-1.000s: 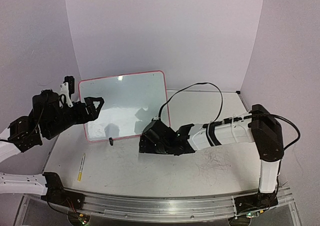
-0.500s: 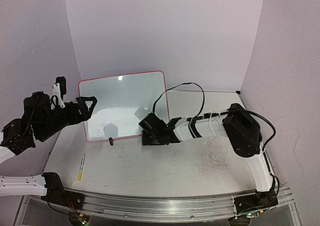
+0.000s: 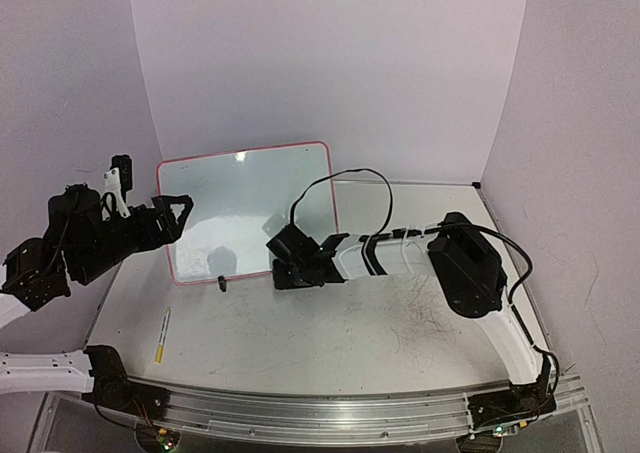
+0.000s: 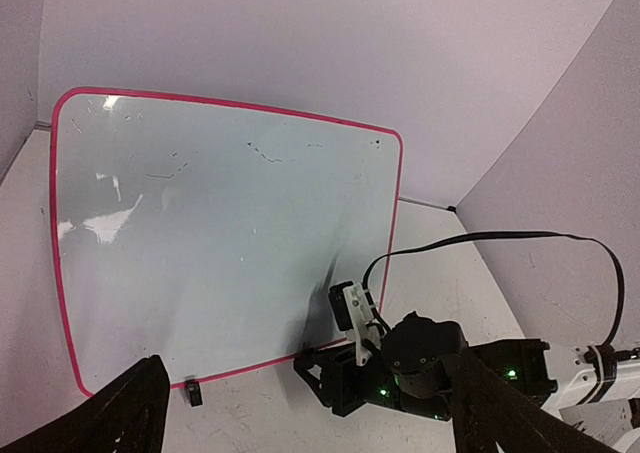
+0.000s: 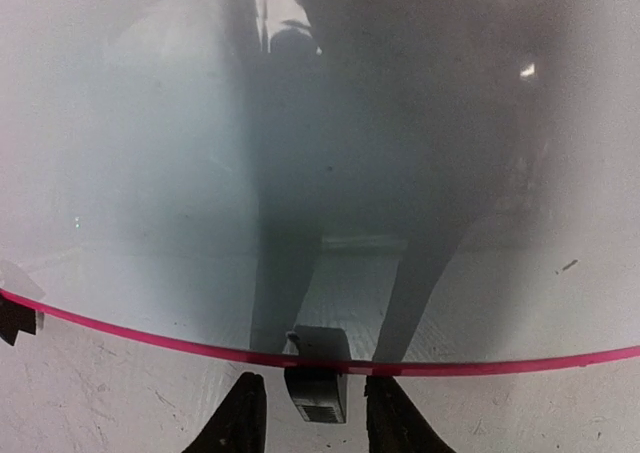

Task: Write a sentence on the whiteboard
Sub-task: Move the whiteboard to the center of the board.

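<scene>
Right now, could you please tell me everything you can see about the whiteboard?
The whiteboard is a white rectangle with rounded corners and a thin red-pink rim. Its glossy face shows reflections and only a few tiny dark marks near the top; no readable writing. It stands leaning back at the far left of the table on small black clip feet. The right gripper straddles one foot, seemingly without touching.
</scene>
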